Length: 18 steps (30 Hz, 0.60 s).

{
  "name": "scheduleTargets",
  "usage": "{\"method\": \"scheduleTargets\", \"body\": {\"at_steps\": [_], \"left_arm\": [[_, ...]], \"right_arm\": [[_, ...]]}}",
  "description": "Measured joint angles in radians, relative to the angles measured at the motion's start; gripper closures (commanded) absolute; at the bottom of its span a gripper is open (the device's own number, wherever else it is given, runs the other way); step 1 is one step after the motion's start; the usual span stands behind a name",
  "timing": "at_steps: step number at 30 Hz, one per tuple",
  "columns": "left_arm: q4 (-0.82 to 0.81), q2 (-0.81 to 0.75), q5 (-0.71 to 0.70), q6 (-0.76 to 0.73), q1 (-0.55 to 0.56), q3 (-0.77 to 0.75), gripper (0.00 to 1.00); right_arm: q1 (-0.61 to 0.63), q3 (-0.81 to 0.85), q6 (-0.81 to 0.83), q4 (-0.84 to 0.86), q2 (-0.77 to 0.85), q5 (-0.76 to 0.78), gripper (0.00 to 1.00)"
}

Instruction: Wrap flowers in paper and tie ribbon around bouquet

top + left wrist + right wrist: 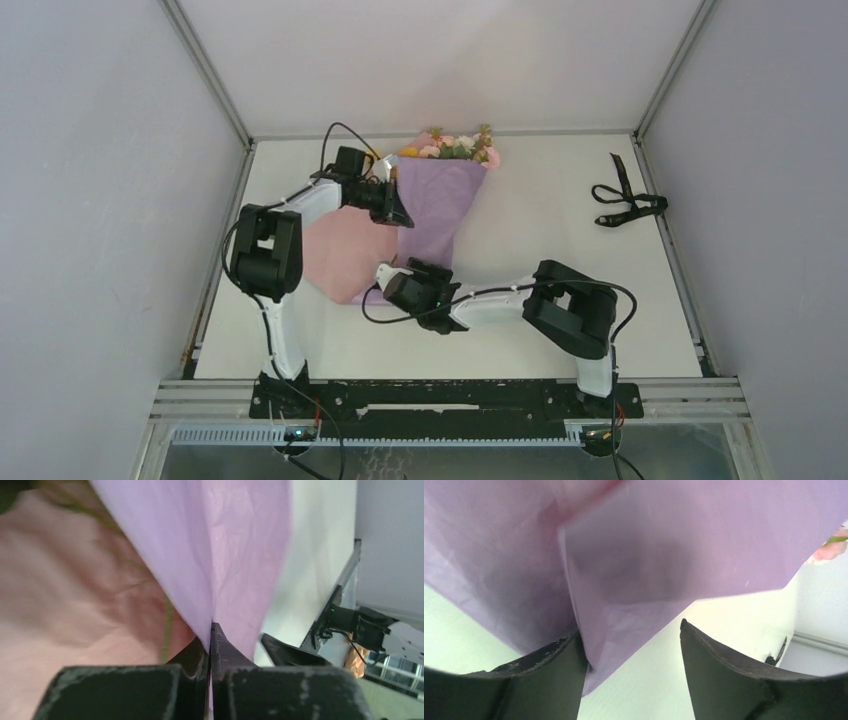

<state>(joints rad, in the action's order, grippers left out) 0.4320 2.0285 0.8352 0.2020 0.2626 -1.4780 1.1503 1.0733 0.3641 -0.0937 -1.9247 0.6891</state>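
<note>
Rail [440,400], paper [440,205] on white tbl [560,240], grey walls [90,200]

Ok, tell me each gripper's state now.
Left gripper: closed on the paper.
Right gripper: open, gripping nothing; paper corner between its jaws.

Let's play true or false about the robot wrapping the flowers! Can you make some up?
1. The flowers poke out of the far end of the paper. True.
2. The left arm's fingers pinch the paper. True.
3. The right arm's fingers are squeezed shut. False: they stand apart, by the paper's near end.
4. The ribbon is tied round the flowers. False: it lies loose on the table, off to the right.
</note>
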Motion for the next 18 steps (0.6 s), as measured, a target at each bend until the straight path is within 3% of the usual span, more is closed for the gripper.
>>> {"method": "scheduleTargets", "body": {"at_steps": [6, 10, 15, 16, 18], "left_arm": [[0.013, 0.019, -0.085, 0.003, -0.072, 0.058, 1.00], [0.000, 0.033, -0.101, 0.010, -0.070, 0.087, 1.00], [-0.032, 0.034, -0.103, 0.021, -0.066, 0.131, 1.00], [-0.040, 0.033, -0.103, 0.026, -0.066, 0.142, 1.00], [-0.054, 0.033, -0.103, 0.034, -0.066, 0.164, 1.00]], "right_arm": [[0.071, -0.055, 0.066, -0.065, 0.133, -0.039, 0.10], [0.079, -0.109, 0.079, -0.114, 0.311, -0.119, 0.01], [-0.070, -0.153, -0.043, -0.044, 0.565, -0.376, 0.00], [-0.136, -0.158, -0.098, -0.002, 0.589, -0.454, 0.04], [-0.278, -0.162, -0.216, 0.095, 0.591, -0.628, 0.26]]}}
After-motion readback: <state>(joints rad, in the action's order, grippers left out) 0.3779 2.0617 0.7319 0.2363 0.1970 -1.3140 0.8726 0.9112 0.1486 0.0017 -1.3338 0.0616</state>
